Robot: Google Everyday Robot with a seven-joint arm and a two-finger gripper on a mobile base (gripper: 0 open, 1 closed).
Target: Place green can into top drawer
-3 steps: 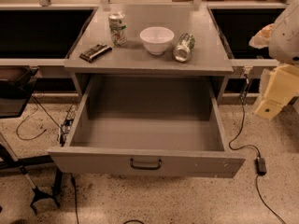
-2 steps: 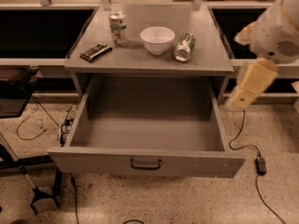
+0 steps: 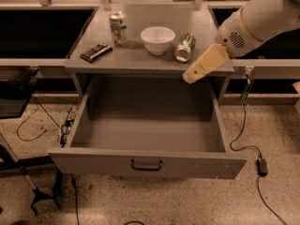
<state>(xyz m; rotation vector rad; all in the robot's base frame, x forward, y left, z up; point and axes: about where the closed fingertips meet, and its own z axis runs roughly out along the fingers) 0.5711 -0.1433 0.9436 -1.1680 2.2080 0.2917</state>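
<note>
green can (image 3: 184, 47): lying on its side on the tabletop (image 3: 140, 62), just right of the white bowl (image 3: 157, 39), above the top drawer (image 3: 93, 161) standing pulled open. gripper (image 3: 194, 74): hanging at the tabletop's front edge, near the green can yet apart from it; grip state not showing, cannot tell. white can (image 3: 118, 28): standing upright left of the white bowl.

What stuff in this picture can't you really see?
In the camera view:
- Cream robot gripper, beside the lying dark green can: its white arm runs off the right edge.
- Flat dark object on the grey tabletop: too small to identify.
- Front strip of the open grey top drawer floor: hidden behind its front panel.
</note>
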